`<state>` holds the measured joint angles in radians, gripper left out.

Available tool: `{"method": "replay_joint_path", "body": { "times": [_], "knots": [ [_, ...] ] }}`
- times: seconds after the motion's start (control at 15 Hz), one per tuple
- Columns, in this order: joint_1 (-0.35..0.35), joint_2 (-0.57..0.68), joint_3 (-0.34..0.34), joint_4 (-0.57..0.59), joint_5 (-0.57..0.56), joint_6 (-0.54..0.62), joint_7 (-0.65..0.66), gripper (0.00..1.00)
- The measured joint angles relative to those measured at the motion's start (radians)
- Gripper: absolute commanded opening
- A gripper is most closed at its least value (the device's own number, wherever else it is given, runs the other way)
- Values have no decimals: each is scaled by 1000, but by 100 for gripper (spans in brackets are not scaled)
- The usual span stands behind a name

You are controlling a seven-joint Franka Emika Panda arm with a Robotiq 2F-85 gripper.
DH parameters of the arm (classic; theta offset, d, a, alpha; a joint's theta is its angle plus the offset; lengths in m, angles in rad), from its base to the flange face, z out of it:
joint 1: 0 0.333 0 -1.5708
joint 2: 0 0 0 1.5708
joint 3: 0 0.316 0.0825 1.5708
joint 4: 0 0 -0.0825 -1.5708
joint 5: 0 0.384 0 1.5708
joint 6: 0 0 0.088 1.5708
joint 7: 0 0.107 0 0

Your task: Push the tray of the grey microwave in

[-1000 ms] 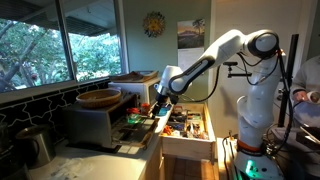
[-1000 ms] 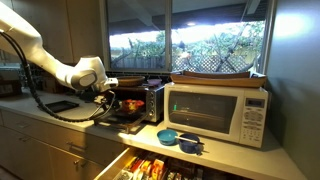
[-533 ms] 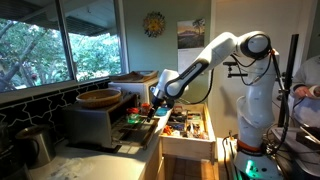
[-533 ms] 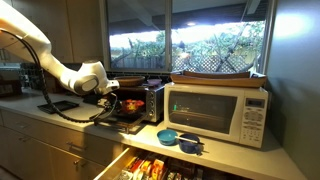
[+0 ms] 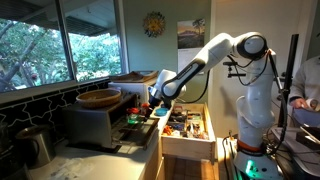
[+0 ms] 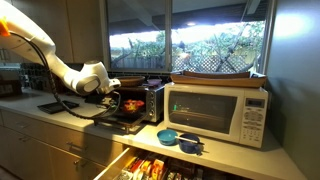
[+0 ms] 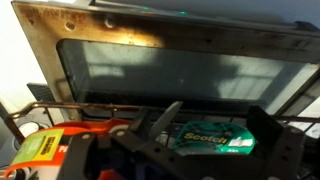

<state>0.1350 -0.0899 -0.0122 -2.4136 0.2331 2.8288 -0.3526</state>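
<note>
The grey microwave (image 5: 92, 126) stands on the counter with its front door (image 7: 180, 65) dropped open, and shows in both exterior views (image 6: 152, 100). The dark tray (image 5: 136, 121) sticks out of the cavity over the door (image 6: 122, 114). It bears a green Scotch pack (image 7: 212, 136) and an orange item (image 7: 45, 150). My gripper (image 5: 158, 100) hovers at the tray's outer edge (image 6: 101, 86). In the wrist view its fingers (image 7: 215, 128) are spread apart on either side of the green pack, open and holding nothing.
A wooden bowl (image 5: 98, 98) sits on the grey microwave. A white appliance with a dark door (image 6: 216, 112) stands beside it, with blue bowls (image 6: 176, 138) in front. A pale drawer of clutter (image 5: 186, 126) is pulled open below the counter (image 6: 150, 168). A metal jug (image 5: 35, 146) stands nearby.
The gripper has moved a little, staying at about the same height. The tray itself has not visibly shifted.
</note>
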Motion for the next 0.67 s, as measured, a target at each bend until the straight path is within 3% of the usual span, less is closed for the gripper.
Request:
{"method": "replay_joint_path", "body": {
  "times": [0.4,0.67],
  "knots": [
    [1,108,2,64,5,201,-31,100],
    [7,103,39,111,154,94,-100,100]
  ]
}}
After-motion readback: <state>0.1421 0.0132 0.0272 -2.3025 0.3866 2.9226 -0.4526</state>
